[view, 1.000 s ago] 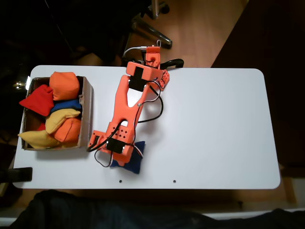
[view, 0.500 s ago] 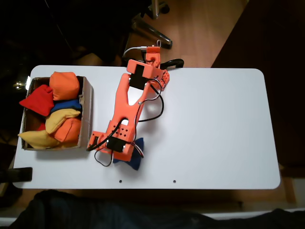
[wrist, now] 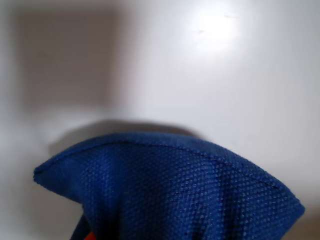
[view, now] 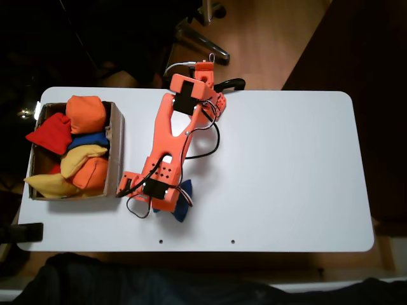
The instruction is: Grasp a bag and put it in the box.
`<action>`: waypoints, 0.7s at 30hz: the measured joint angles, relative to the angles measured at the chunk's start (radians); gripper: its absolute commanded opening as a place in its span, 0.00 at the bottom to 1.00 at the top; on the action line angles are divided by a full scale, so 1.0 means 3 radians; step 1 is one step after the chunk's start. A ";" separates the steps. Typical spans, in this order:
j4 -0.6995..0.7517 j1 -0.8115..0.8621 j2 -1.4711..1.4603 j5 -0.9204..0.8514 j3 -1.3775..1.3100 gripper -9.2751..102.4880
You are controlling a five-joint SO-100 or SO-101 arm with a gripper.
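End effector (view: 166,204) sits low over the bench (view: 286,165) just right of the box (view: 116,152) in fixed view, clamped on the blue bag (view: 182,204), whose fabric bunches w/ pointed corners sticking out right of the orange arm (view: 173,143); wrist view has the bag (wrist: 175,195) pinched up close, pale bench surface (wrist: 210,75) behind it w/ a shadow under the fabric. Box is at bench's left end, piled w/ orange beanbags (view: 86,113), a red one (view: 51,133), yellow ones (view: 79,159) & a blue one (view: 92,140) in between, while arm's base is at the bench's far edge
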 measured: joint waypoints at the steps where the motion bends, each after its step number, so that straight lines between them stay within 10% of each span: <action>1: 0.0000 0.0000 0.0015 0.0000 0.0010 0.08; 21: 0.0026 0.0020 0.0793 0.0000 0.0245 0.08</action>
